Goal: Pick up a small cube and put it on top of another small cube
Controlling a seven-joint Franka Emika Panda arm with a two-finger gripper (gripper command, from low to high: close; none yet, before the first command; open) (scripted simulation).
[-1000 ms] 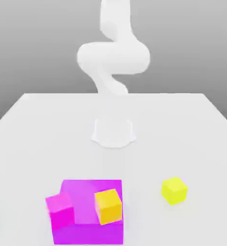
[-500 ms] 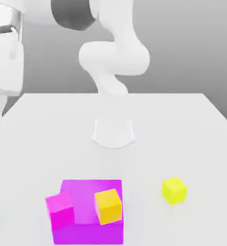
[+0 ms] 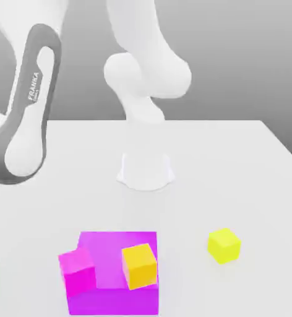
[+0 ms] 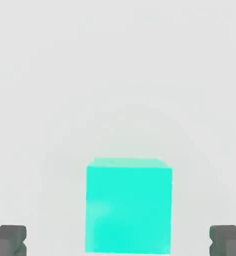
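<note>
The hand (image 4: 118, 242) is seen spread wide, nothing grasped, its fingers (image 4: 8, 240) flanking the teal cube (image 4: 128, 207), which is set on the bench (image 3: 235, 167) well apart from the pink cube (image 3: 78, 270).

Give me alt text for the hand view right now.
A teal cube sits on the plain white table, centred between the open end effector's two dark fingertips, which touch nothing.

backdrop: plain grey gradient wall, perhaps | surface: white table (image 3: 235, 161) | light: soft, even
</note>
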